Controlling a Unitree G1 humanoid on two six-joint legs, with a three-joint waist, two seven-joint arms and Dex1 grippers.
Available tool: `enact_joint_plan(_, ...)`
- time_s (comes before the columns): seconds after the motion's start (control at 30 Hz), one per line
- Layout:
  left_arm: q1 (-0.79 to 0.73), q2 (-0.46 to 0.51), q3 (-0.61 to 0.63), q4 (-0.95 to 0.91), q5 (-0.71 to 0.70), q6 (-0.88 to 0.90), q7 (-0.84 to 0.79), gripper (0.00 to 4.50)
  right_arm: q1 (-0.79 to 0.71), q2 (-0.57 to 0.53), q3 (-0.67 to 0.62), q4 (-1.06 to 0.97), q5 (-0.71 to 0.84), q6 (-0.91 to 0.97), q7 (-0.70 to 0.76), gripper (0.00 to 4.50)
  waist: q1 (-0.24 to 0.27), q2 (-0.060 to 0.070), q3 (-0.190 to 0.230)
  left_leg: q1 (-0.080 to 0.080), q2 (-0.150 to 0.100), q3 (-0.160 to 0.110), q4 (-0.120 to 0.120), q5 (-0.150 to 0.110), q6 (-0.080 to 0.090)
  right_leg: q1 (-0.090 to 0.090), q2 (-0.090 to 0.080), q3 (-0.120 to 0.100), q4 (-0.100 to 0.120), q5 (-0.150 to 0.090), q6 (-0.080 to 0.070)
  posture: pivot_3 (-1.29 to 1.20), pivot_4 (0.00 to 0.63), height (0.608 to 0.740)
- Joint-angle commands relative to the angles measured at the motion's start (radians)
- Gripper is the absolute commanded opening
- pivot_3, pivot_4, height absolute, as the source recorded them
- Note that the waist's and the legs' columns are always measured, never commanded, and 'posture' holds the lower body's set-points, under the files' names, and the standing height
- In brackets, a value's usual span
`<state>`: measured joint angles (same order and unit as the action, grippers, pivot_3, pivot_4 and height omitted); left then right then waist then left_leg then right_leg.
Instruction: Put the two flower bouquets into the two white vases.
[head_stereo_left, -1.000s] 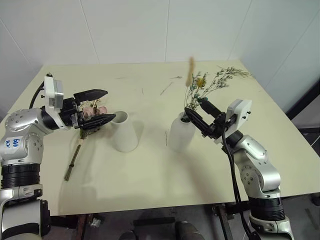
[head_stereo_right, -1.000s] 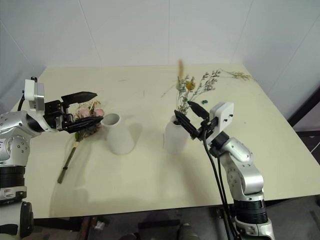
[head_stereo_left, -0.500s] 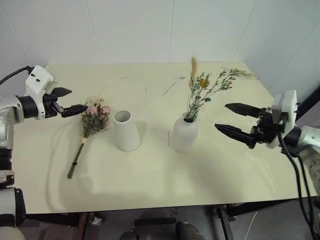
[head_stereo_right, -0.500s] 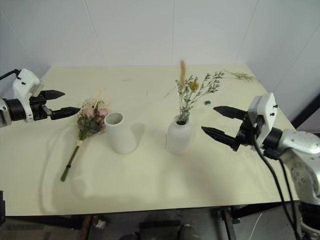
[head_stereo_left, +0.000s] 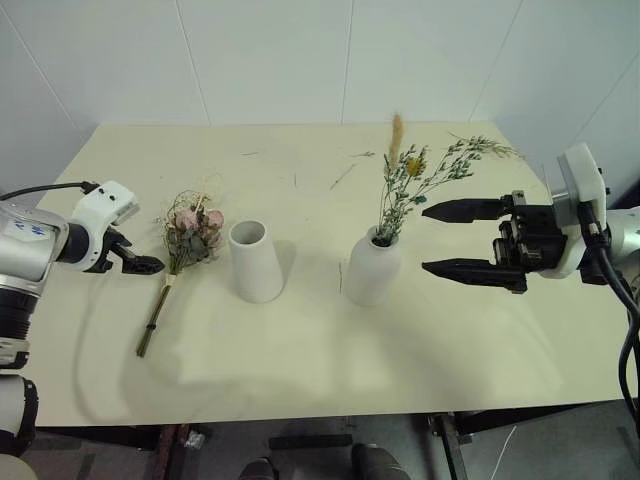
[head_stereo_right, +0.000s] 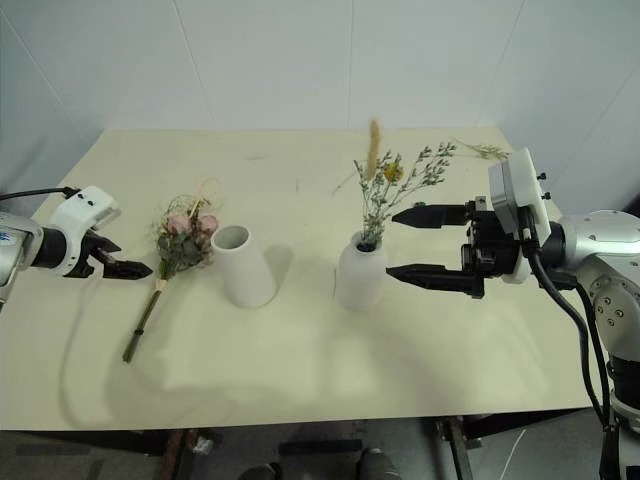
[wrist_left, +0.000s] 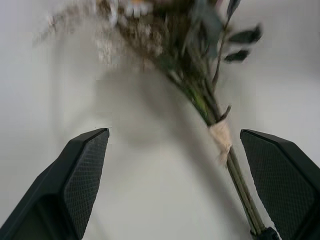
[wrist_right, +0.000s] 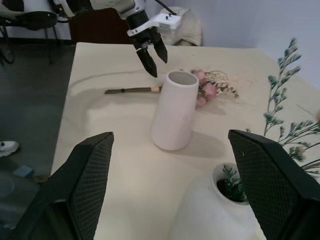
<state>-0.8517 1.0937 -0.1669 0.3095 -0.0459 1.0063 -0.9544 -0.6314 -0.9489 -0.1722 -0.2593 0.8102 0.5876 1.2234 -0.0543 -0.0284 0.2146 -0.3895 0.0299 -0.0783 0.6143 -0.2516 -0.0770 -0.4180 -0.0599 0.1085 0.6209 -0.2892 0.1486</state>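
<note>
Pink bouquet (head_stereo_left: 192, 232) blurred in left wrist view; lies flat beside cone vase (head_stereo_left: 254, 261). Wispy bouquet (head_stereo_left: 415, 180) stands in bottle vase (head_stereo_left: 371, 268). Left gripper (head_stereo_left: 143, 264), right gripper (head_stereo_left: 447, 240) both spread wide, empty.

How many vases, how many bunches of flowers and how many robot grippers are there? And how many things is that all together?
White vases: 2, the cone vase and the bottle vase
Flower bunches: 2, the pink bouquet lying on the table and the green bouquet standing in the bottle vase
Grippers: 2, the left gripper and the right gripper
Total: 6
</note>
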Motion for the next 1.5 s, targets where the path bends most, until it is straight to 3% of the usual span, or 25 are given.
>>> enact_joint_plan(0.03, 0.041, -0.023, -0.005, -0.085, -0.007, 0.079, 0.016, 4.5, -0.026, 0.015, -0.01, -0.024, 0.002, -0.025, 0.006, 3.88, 0.0, 0.0, 0.0, 0.0, 0.0, 0.0, 0.0, 0.0, 0.0, 0.0, 0.0, 0.0, 0.0, 0.0, 0.0, 0.0, 0.15, 0.74)
enact_joint_plan(0.23, 0.067, -0.073, 0.006, -0.095, 0.015, 0.135, 0.105, 4.5, -0.022, 0.036, -0.018, -0.05, 0.009, -0.015, -0.014, 3.88, -0.002, 0.0, 0.0, 0.0, 0.0, 0.0, 0.001, 0.0, 0.0, 0.0, 0.0, 0.0, 0.002, 0.0, 0.0, 0.0, 0.15, 0.74)
enact_joint_plan(0.33, 0.09, -0.057, -0.012, -0.111, 0.0, 0.154, 0.094, 3.91, -0.008, 0.036, -0.031, -0.069, 0.018, -0.007, -0.029, 3.91, -0.001, 0.0, 0.0, 0.0, 0.0, 0.0, 0.001, 0.0, 0.0, 0.0, 0.0, 0.0, 0.002, 0.0, 0.0, 0.0, 0.15, 0.74)
enact_joint_plan(0.77, 0.053, -0.1, 0.026, -0.02, -0.001, 0.111, 0.163, 0.01, 0.028, 0.028, -0.061, -0.1, 0.027, -0.001, -0.07, 3.91, 0.002, 0.0, 0.0, 0.0, 0.0, 0.0, 0.002, 0.0, 0.0, 0.0, 0.0, 0.0, 0.002, 0.0, 0.0, 0.0, 0.15, 0.74)
enact_joint_plan(0.87, -0.01, -0.163, 0.134, 0.072, -0.012, 0.039, 0.274, 0.01, 0.034, 0.029, -0.069, -0.098, 0.023, 0.001, -0.087, 3.91, 0.003, 0.0, 0.0, 0.0, 0.0, 0.0, 0.003, 0.0, 0.0, 0.0, 0.0, 0.0, 0.003, 0.0, 0.0, 0.0, 0.15, 0.74)
enact_joint_plan(0.97, -0.089, -0.232, 0.28, 0.159, -0.037, -0.177, 0.415, 0.01, 0.049, 0.032, -0.073, -0.103, 0.016, 0.0, -0.108, 3.91, 0.012, -0.002, 0.001, 0.0, 0.0, -0.001, 0.006, 0.0, 0.0, 0.0, 0.0, -0.001, 0.005, 0.0, 0.0, 0.0, 0.15, 0.74)
enact_joint_plan(1.07, -0.125, -0.285, 0.386, 0.198, -0.098, -0.406, 0.438, 0.01, 0.065, 0.033, -0.079, -0.106, 0.02, -0.001, -0.12, 3.91, 0.018, -0.002, 0.0, -0.001, -0.001, 0.0, 0.008, -0.001, -0.001, 0.0, -0.001, 0.0, 0.004, 0.001, 0.001, 0.0, 0.15, 0.74)
enact_joint_plan(1.17, -0.152, -0.349, 0.513, 0.207, -0.211, -0.5, 0.424, 0.01, 0.077, 0.037, -0.079, -0.111, 0.02, -0.004, -0.134, 3.91, 0.025, -0.002, 0.0, -0.001, -0.001, 0.001, 0.008, -0.001, -0.001, 0.0, -0.002, 0.0, 0.004, 0.001, 0.001, 0.0, 0.15, 0.74)
enact_joint_plan(1.33, -0.131, -0.462, 0.619, 0.043, -0.481, -0.44, 0.26, 0.01, 0.097, 0.056, -0.077, -0.122, 0.023, -0.001, -0.172, 3.91, 0.026, -0.002, 0.0, -0.001, -0.001, 0.001, 0.01, -0.001, -0.001, 0.0, -0.002, 0.0, 0.005, 0.001, 0.001, 0.0, 0.15, 0.74)
enact_joint_plan(1.5, -0.084, -0.478, 0.607, -0.072, -0.605, -0.381, 0.146, 0.01, 0.101, 0.072, -0.075, -0.132, 0.03, 0.003, -0.196, 3.91, 0.02, -0.002, 0.0, -0.001, -0.001, 0.001, 0.013, -0.001, -0.001, 0.001, -0.002, 0.0, 0.005, 0.001, 0.002, 0.0, 0.15, 0.74)
